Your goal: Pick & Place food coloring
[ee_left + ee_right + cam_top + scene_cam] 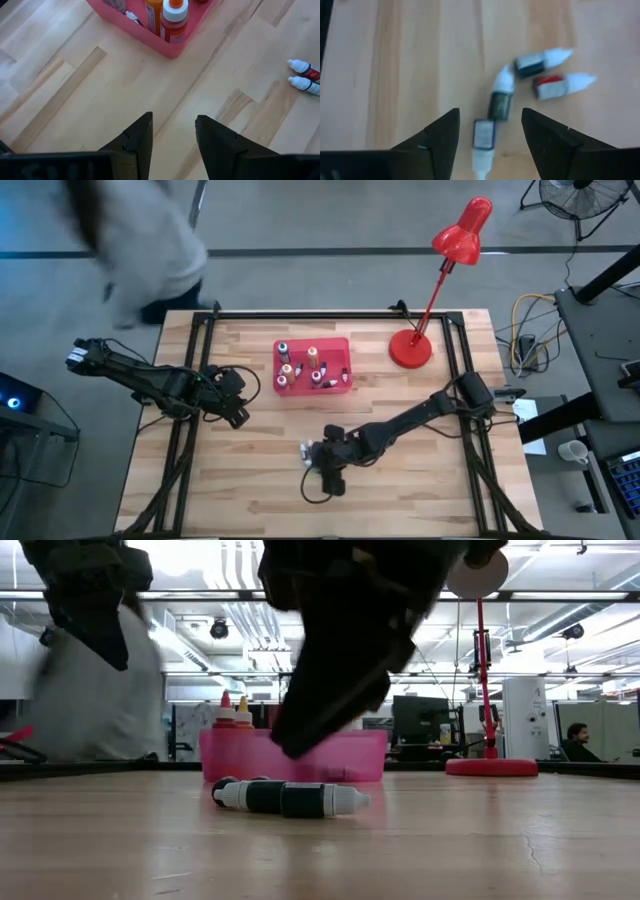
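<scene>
Now | right gripper (490,132) spread open, hovering over four loose bottles (501,97) lying on the table (420,480), one between its fingers | left gripper (172,135) open, empty, near the pink tray (340,385) holding more bottles

Wooden table (250,470) — pink tray (341,385), red lamp (410,348), loose dropper bottles (520,82)

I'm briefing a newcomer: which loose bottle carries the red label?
On the wooden table, four small bottles lie ahead of the right gripper. The red-labelled bottle lies farthest from its open jaws, beside a dark-labelled bottle; its neighbours all carry dark or grey labels.
</scene>
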